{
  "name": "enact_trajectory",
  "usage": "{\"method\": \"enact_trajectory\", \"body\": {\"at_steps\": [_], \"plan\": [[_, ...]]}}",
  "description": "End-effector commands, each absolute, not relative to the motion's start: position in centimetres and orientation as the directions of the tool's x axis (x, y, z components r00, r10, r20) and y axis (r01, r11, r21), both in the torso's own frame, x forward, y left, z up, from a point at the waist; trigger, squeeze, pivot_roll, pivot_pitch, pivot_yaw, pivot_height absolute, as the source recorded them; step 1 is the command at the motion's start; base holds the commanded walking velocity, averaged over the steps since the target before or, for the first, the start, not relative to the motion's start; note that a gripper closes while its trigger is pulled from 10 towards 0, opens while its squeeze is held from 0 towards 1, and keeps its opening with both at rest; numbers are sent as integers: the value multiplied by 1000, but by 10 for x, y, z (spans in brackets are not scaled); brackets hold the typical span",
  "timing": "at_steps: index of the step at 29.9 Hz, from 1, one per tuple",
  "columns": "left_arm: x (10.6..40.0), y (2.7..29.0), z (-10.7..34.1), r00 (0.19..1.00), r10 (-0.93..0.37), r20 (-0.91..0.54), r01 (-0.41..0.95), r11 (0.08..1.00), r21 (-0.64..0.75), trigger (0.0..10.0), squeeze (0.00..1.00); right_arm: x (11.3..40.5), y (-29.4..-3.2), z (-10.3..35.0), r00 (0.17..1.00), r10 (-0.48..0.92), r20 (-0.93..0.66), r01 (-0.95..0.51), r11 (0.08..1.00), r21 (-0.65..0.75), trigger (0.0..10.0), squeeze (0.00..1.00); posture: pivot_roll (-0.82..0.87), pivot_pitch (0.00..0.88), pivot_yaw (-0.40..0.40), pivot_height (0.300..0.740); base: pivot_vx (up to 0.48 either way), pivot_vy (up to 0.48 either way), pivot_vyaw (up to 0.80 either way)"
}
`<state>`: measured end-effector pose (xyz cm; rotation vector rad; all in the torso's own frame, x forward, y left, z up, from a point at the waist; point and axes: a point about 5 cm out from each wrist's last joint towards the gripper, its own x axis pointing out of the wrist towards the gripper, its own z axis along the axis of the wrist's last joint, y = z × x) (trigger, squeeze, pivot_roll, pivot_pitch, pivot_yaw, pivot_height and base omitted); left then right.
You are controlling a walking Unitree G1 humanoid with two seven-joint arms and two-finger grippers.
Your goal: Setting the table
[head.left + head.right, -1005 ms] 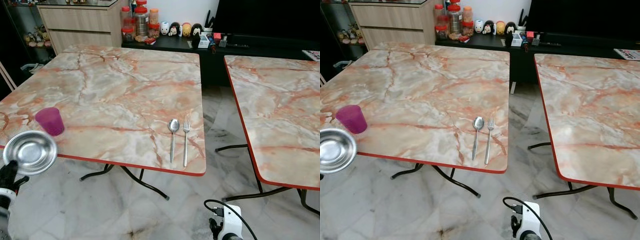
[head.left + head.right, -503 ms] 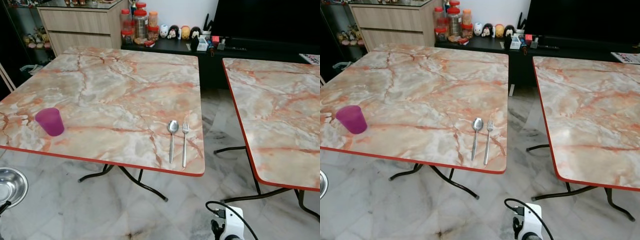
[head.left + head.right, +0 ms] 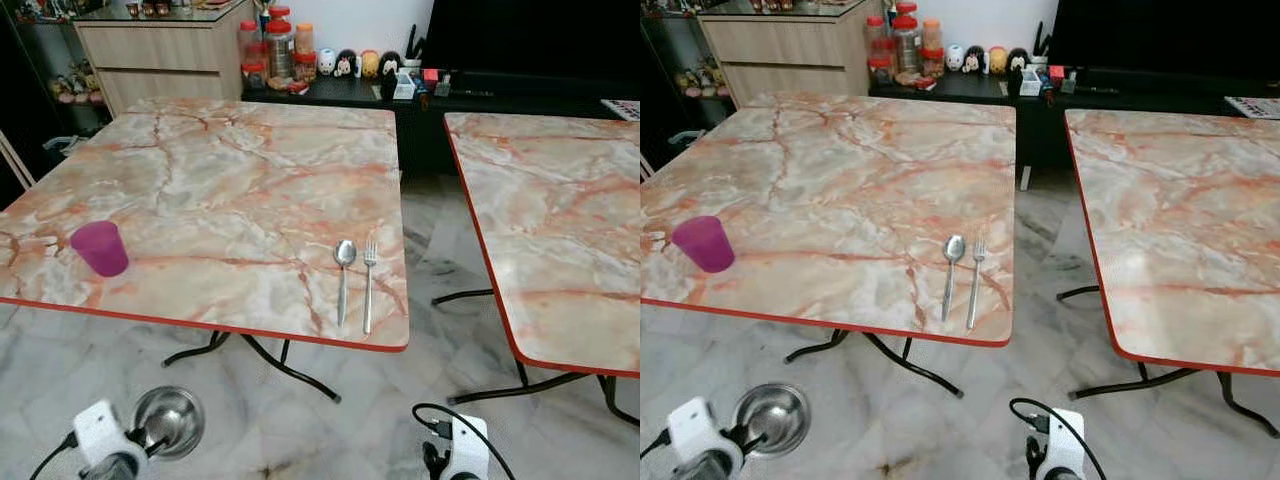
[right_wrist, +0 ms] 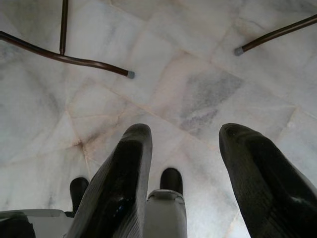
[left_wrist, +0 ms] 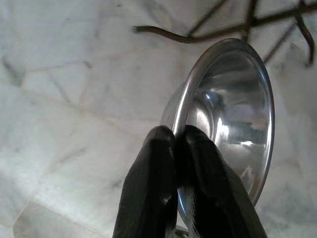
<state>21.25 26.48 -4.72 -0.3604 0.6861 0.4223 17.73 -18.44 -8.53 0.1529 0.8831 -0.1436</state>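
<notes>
A shiny steel bowl (image 3: 168,420) hangs low over the floor in front of the marble table (image 3: 230,190), below its near edge. My left gripper (image 5: 176,141) is shut on the bowl's rim (image 5: 184,101), one finger on each side of it. On the table lie a purple cup (image 3: 100,248) at the near left and a spoon (image 3: 344,272) beside a fork (image 3: 369,280) near the front right corner. My right gripper (image 4: 185,141) hangs open over the floor, holding nothing.
A second marble table (image 3: 560,220) stands to the right across a gap of tiled floor (image 3: 440,250). Dark metal table legs (image 3: 285,365) spread under the near edge. A cabinet (image 3: 160,55), jars (image 3: 280,45) and a dark shelf (image 3: 500,85) line the back wall.
My left arm has dropped with the bowl from table-edge height at the far left down toward the floor and inward, in front of the table. The camera shifted slightly.
</notes>
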Motion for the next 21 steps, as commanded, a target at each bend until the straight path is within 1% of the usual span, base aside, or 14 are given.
{"method": "enact_trajectory", "body": {"at_steps": [1,3,4,5,9,17,21], "plan": [[211,254,-53,678,216,-702,-453,875,-168,10000,0,179,-185,-85,628,-68,-776,198,977,75,10000,0,42,0,5,725,0,0,0],[215,242,-55,676,181,-715,-416,894,-167,10000,0,180,-186,-84,630,-70,-773,200,977,74,10000,0,41,0,-3,725,0,0,0],[217,234,-56,673,152,-724,-375,914,-157,10000,0,181,-187,-83,633,-75,-771,205,976,73,10000,0,41,0,-7,725,0,0,0],[217,234,-56,673,152,-724,-375,914,-157,10000,0,181,-187,-83,633,-75,-771,205,976,73,10000,0,41,0,-7,725,0,0,0],[219,219,-59,662,113,-741,-306,943,-130,10000,0,182,-188,-83,637,-79,-767,211,975,75,10000,0,33,0,-6,725,0,0,0],[223,211,-59,665,124,-737,-312,942,-123,10000,0,181,-190,-83,636,-83,-767,218,973,75,10000,0,23,0,-15,725,0,0,0],[219,213,-61,645,153,-749,-332,939,-94,10000,0,182,-191,-82,636,-90,-766,229,970,76,10000,0,17,0,-11,725,0,-369,0]]}}
